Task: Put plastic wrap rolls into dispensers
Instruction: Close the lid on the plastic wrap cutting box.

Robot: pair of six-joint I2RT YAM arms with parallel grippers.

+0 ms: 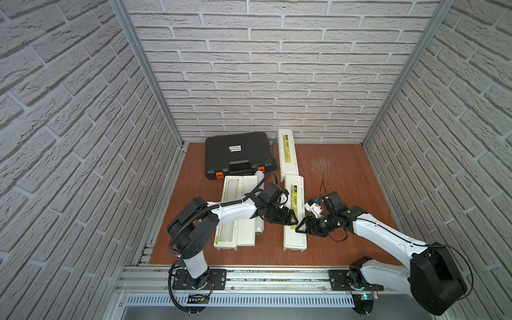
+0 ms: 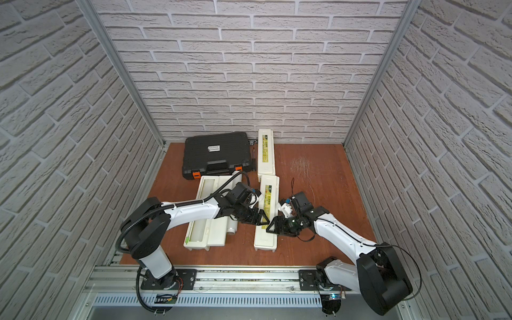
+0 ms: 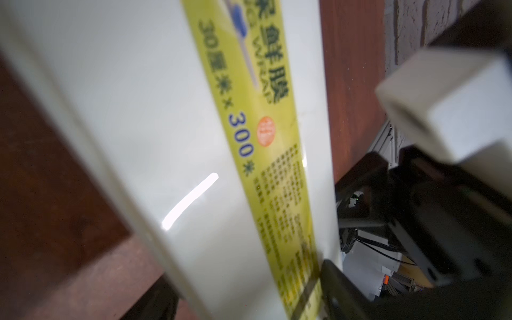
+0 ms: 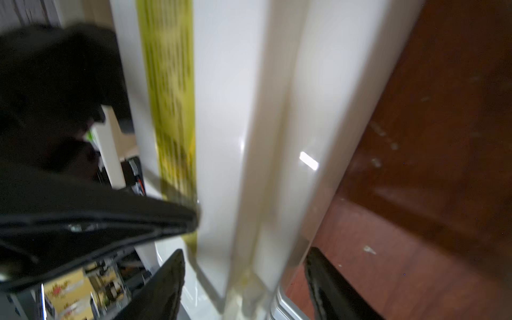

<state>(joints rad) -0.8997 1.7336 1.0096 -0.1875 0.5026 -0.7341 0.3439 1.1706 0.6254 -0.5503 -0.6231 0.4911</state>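
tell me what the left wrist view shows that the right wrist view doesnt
Only the left wrist view: readable print on the closed dispenser's label, a blue 300 and an orange seal. Only the right wrist view: the right end effector straddling that dispenser's long edge, and a groove running along its side. Both: the same dispenser, its yellow-green label and the brown table.

Cannot see the mid part of the middle dispenser [image 1: 295, 243]: covered by the left gripper [image 1: 291, 220] and the right gripper [image 1: 300, 227]. Cannot tell if either squeezes it. Left of it, cannot see the middle of the plastic wrap roll [image 1: 259, 225] or of the open dispenser [image 1: 246, 235], under the left arm [image 1: 232, 213]. In both wrist views, cut off at the edges; too smeared to read the small print on its label [image 3: 282, 180]. Behind it, cannot read the tag [image 1: 235, 147] on the black case [image 1: 238, 158].
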